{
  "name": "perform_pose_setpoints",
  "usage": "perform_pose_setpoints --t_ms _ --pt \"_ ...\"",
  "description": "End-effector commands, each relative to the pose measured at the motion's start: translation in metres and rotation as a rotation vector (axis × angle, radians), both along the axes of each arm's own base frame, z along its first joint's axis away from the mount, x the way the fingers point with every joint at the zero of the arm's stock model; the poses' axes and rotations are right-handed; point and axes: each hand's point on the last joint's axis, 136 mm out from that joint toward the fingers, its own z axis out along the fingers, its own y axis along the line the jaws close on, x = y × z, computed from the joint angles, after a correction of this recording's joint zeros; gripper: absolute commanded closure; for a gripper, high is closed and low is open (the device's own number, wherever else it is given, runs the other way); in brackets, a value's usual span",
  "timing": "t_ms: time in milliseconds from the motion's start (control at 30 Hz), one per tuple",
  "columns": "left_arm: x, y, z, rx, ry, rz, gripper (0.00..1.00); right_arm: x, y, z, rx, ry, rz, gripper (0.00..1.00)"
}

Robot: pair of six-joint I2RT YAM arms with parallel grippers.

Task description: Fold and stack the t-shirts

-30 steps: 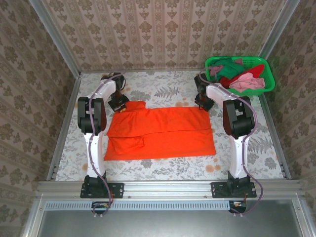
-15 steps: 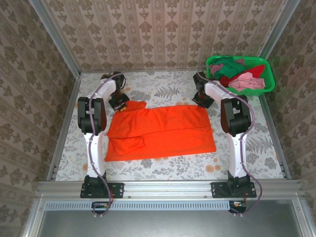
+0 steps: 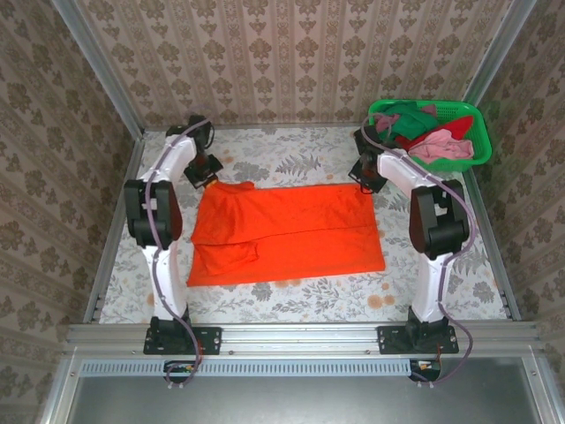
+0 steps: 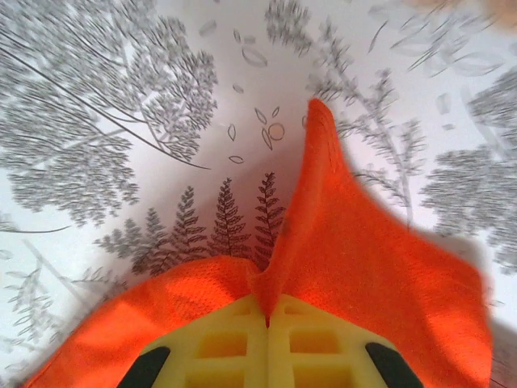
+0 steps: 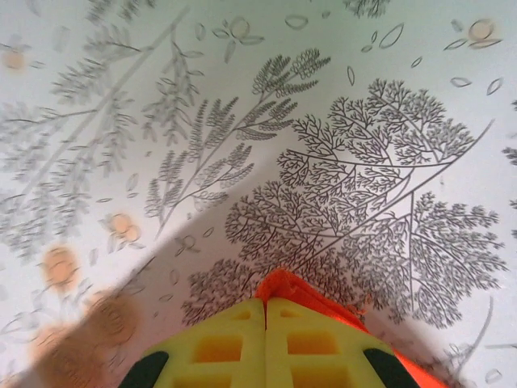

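A bright orange t-shirt [image 3: 287, 231] lies spread flat across the middle of the table. My left gripper [image 3: 212, 179] is shut on its far left corner; in the left wrist view the orange cloth [image 4: 355, 242] rises in a pinched fold between the yellow fingers [image 4: 218, 343]. My right gripper [image 3: 367, 183] is shut on the far right corner, where a small tip of orange cloth [image 5: 283, 284] sticks out between the closed yellow fingers [image 5: 311, 343]. Other t-shirts, pink [image 3: 441, 147], red and dark green [image 3: 408, 117], sit heaped in a basket.
The green mesh basket [image 3: 475, 124] stands at the far right corner of the table. Patterned walls close in the back and both sides. The flower-printed tablecloth [image 3: 291, 159] shows around the orange shirt.
The right gripper has shut on the shirt's far right corner. Both arms have risen a little, holding the shirt's far corners.
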Motion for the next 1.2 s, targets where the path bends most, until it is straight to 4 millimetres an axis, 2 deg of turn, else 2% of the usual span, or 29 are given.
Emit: perform_pose_setpoints --t_ms 0,133,333,500,700,900,1167 --pt "-0.008 0.012 0.024 0.026 -0.041 0.015 1.0 -0.007 -0.003 0.021 0.011 -0.061 -0.004 1.0" --pt "-0.023 0.013 0.033 0.014 -0.049 0.009 1.0 -0.024 -0.005 0.031 0.014 -0.073 0.01 1.0" --pt "-0.058 0.016 0.038 -0.001 -0.04 0.008 1.0 -0.058 -0.007 0.039 0.027 -0.069 0.019 1.0" --pt "-0.088 0.023 0.041 -0.01 -0.03 0.011 1.0 -0.096 -0.014 0.037 0.033 -0.041 0.007 1.0" --pt "-0.128 0.034 0.04 0.01 0.019 0.014 1.0 -0.131 -0.019 0.026 0.034 0.005 0.001 1.0" --pt "-0.162 0.038 0.035 0.011 0.069 0.016 1.0 -0.148 -0.022 0.016 0.032 0.044 -0.003 1.0" --pt "-0.195 0.045 0.025 0.027 0.119 0.025 1.0 -0.162 -0.021 0.008 0.033 0.086 0.006 1.0"
